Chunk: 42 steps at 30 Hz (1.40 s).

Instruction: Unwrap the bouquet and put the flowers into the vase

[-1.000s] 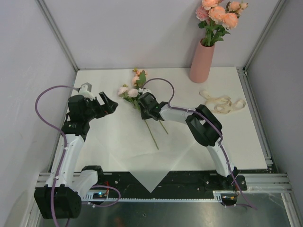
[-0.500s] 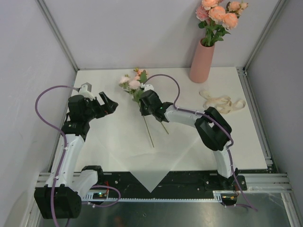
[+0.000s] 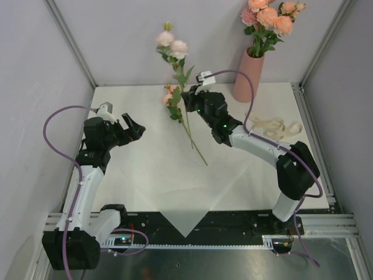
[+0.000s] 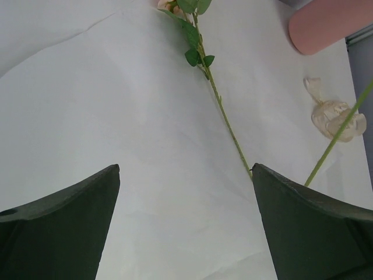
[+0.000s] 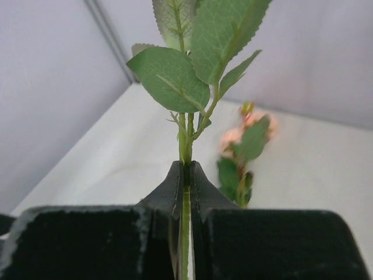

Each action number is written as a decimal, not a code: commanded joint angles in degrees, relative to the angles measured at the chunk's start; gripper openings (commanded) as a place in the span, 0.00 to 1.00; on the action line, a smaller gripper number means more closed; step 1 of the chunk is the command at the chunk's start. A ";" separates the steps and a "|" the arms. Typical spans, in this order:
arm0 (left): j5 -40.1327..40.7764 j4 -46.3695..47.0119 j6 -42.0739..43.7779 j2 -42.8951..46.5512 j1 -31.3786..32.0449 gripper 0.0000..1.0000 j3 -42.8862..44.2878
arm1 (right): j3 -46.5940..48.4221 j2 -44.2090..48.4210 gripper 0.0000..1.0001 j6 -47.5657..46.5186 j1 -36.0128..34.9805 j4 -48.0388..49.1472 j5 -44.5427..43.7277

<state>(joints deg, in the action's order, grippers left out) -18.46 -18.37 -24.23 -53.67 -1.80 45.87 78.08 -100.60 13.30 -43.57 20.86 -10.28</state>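
Above the far middle of the worktop (image 3: 303, 175), the right tool (image 5: 185, 172) is pressed together on the thin green stem of one flower (image 3: 172, 44), pinching it just below a cluster of leaves. That flower stands nearly upright in the air, with two pale pink blooms at its top against the back wall and its bare lower stem hanging past the tool.

Below and to its left in the top view, a second flower (image 3: 171, 95) lies flat. Its peach bloom points toward the back, and its stem runs forward and right over the spread paper (image 3: 151, 181). One corner of the paper hangs over the near edge.

At the far right stands the vase (image 3: 249, 76), upright, its mouth already crowded with roses (image 3: 268, 17) and leaves. The right arm's purple cable (image 3: 230, 73) arcs between the tool and the vase, crossing the vase's front. A cream ribbon (image 3: 274, 127) lies crumpled near the vase's foot, behind the right arm.

The left tool (image 3: 133, 126) hovers at the left with its jaws spread wide, well apart from both flowers.
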 commanded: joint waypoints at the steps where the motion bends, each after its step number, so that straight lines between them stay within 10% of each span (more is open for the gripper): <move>1: -1.87 1.37 -1.14 1.21 -0.45 0.99 1.05 | -4.25 5.87 0.00 -9.28 3.46 19.22 1.43; 17: -6.74 3.28 -3.01 1.05 -1.27 1.00 0.60 | -0.11 -3.33 0.00 -5.36 31.96 60.96 21.25; 42: -9.26 5.06 -4.44 0.64 -3.35 1.00 -0.15 | 37.32 -23.69 0.00 -8.70 42.58 49.12 17.87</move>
<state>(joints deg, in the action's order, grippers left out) -26.17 -15.51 -28.08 -53.21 -4.51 45.84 110.28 -121.93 6.70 -1.89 71.09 9.67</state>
